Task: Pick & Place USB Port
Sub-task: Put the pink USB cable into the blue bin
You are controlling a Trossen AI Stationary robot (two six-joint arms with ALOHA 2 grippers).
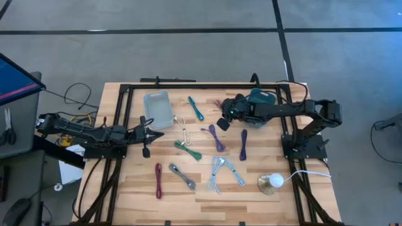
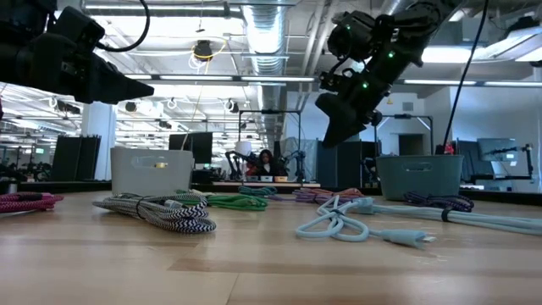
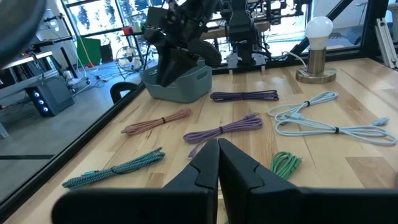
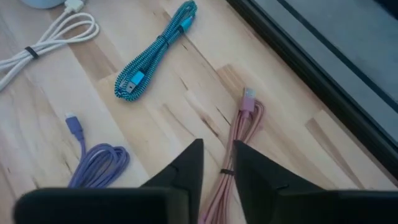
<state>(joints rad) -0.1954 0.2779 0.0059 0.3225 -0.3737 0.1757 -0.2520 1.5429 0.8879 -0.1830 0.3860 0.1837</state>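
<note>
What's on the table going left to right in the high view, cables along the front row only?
Maroon cable → grey striped cable → light blue cable → lamp with bulb.

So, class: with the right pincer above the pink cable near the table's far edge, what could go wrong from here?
1. The right pincer has only a narrow gap, so it might push the coiled pink cable instead of gripping it.
2. The pink cable lies close to the black table frame; a slightly offset descent could strike it.
</note>
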